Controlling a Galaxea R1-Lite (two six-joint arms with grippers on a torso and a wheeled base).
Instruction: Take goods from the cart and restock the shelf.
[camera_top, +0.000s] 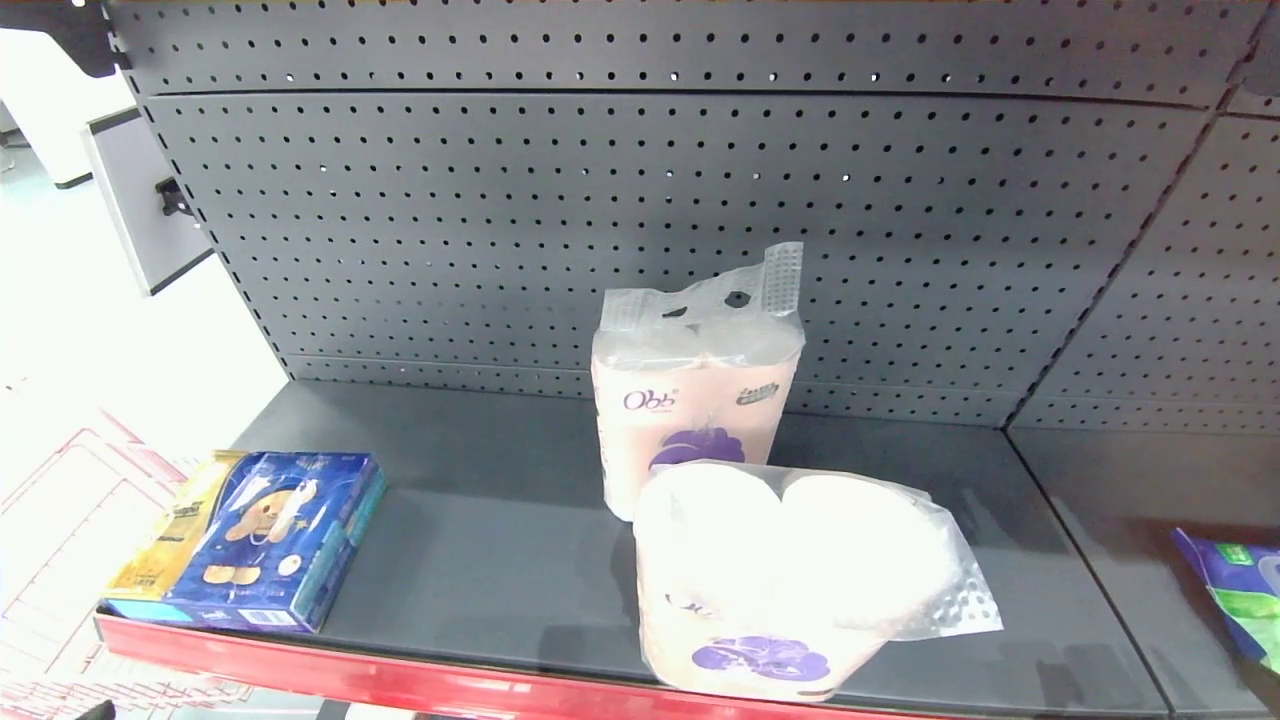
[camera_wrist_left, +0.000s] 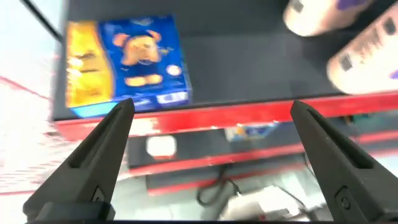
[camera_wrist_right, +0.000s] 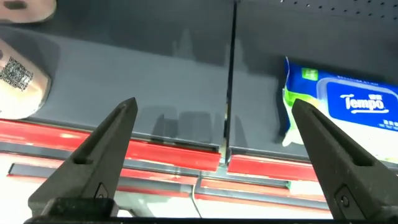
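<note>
The left claw (camera_wrist_left: 211, 107) hangs out in front of the shelf (camera_top: 480, 530), its 2 dark fingers spread wide with nothing between them. The shelf's red lip (camera_wrist_left: 249, 118) crosses the gap between the fingers. Just past that lip, beyond one finger, a blue box (camera_wrist_left: 140, 59) with a bear printed on it lies flat on the dark deck. The box has a yellow end, on the side away from the claw's middle. Farther off, beyond the other finger, are 2 packs of toilet rolls. The near pack (camera_top: 780, 580) stands upright near the shelf front with its roll ends up. The far pack (camera_top: 690, 400) stands upright just behind it, its plastic handle against the pegboard back (camera_top: 600, 200).

The right claw (camera_wrist_right: 214, 102) is also spread wide and empty, in front of the same red lip. Straight ahead of its gap runs the seam (camera_wrist_right: 229, 93) where 2 shelf decks meet. Beyond one finger, on the neighbouring deck, a blue and green pack of wipes (camera_wrist_right: 348, 102) lies close to the front edge. Beyond the other finger is the near roll pack.

A red wire cart (camera_top: 60, 540) stands beside the shelf's end, past the box's yellow end.
</note>
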